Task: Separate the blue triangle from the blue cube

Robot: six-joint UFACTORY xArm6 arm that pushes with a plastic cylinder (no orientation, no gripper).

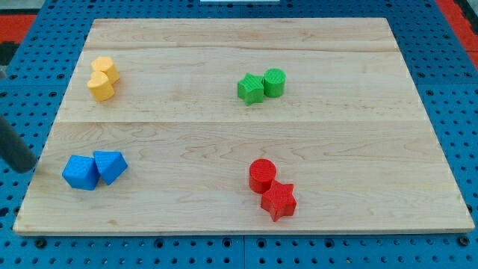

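Note:
The blue cube (80, 172) sits near the board's lower left, touching the blue triangle (110, 166) on its right. My rod comes in from the view's left edge; my tip (25, 167) is just off the board's left edge, a short way left of the blue cube and not touching it.
Two yellow blocks (101, 78) sit together at the upper left. A green star-like block (251, 89) and green cylinder (274, 81) touch at upper centre. A red cylinder (262, 175) and red star (278, 199) touch at lower centre-right. The wooden board (239, 127) lies on a blue pegboard.

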